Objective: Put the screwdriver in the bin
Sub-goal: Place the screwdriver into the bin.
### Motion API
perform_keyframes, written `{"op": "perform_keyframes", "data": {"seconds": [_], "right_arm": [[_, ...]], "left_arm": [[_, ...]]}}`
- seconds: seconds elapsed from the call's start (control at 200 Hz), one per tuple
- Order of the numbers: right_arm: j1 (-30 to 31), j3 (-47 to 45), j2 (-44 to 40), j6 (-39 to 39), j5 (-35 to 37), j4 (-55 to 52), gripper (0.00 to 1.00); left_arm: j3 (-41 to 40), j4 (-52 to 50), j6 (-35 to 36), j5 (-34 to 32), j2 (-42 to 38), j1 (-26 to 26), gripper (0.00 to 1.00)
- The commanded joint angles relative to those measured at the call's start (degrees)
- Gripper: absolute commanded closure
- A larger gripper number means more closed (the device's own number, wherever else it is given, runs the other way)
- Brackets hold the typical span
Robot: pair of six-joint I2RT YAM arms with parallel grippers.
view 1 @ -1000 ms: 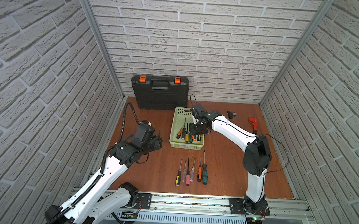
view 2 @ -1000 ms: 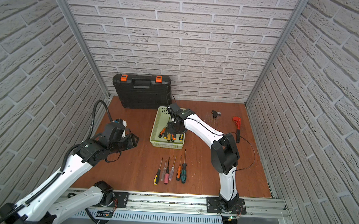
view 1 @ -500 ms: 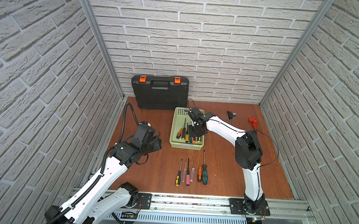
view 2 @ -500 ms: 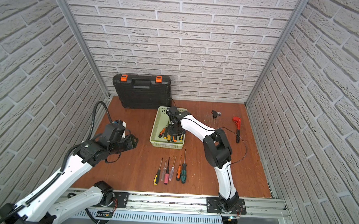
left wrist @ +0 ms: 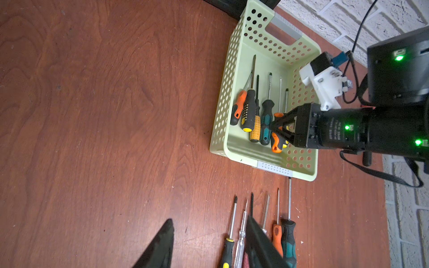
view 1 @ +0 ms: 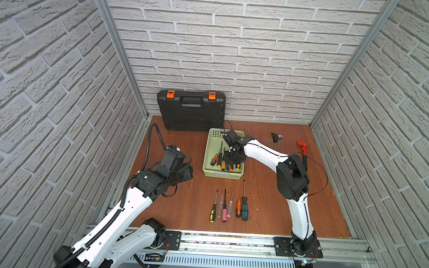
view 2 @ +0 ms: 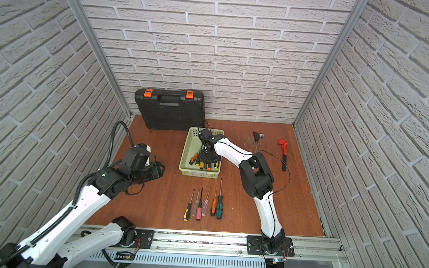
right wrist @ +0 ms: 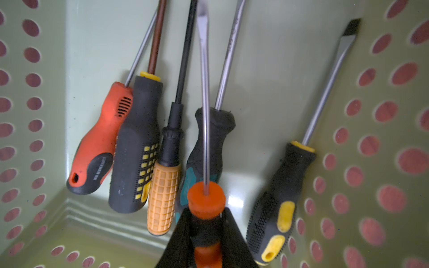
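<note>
- The right gripper is clamped on the orange and black handle of a screwdriver; its two black fingers press the handle from both sides.
- This screwdriver is inside the bin, at the end nearest the robot, with its shaft pointing toward the far end.
- In the right wrist view the shaft crosses in front of a teal and black screwdriver lying on the bin floor. I cannot tell whether the held tool touches anything beneath it.
- Five other screwdrivers lie in the bin, handles toward the near end. Four are bunched together and one black and yellow screwdriver rests against the holed side wall.
- In both top views the right gripper reaches down into the bin from the right.
- The left gripper hangs over bare table, well to the left of the bin. Its jaws stand apart with nothing between them.
- A row of six screwdrivers lies on the table just in front of the bin, tips toward it.
- A black tool case stands against the back wall behind the bin.
- A red wrench lies at the far right of the table.
</note>
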Motion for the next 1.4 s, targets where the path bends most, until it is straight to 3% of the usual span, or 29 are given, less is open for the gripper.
{"op": "perform_keyframes", "data": {"seconds": [0.0,0.46,0.57,0.82,1.0,1.16,1.27,1.395], "right_arm": [[-0.3,-3.2,-3.7,1.2,3.1,2.8,0.91],[-0.7,-5.0,-5.0,2.4,4.3,2.4,0.89],[-0.8,-4.4,-4.2,2.1,4.4,1.4,0.84],[-0.9,-4.1,-4.2,2.2,4.2,1.5,0.61],[-0.8,-2.4,-5.9,1.0,2.9,1.3,0.60],[0.1,0.4,-8.6,-1.4,2.5,0.6,0.60],[0.9,1.3,-10.9,-3.1,2.0,1.4,0.60],[1.8,0.3,-17.1,-4.7,1.5,2.2,0.60]], "left_arm": [[0.4,0.6,0.6,-1.0,0.1,0.3,0.49],[-0.6,0.8,0.6,-1.2,-0.9,0.3,0.49],[-0.8,0.9,0.6,-1.1,-1.0,0.3,0.48],[-0.6,0.7,0.7,-1.2,-1.1,0.3,0.48],[0.3,-1.4,1.2,-0.7,-1.0,0.3,0.48],[-0.5,-3.9,2.8,4.8,1.0,-0.1,0.50],[-1.4,-5.6,3.5,8.3,3.6,-3.3,0.53],[-2.3,-6.9,2.0,9.4,7.4,-11.5,0.53]]}}
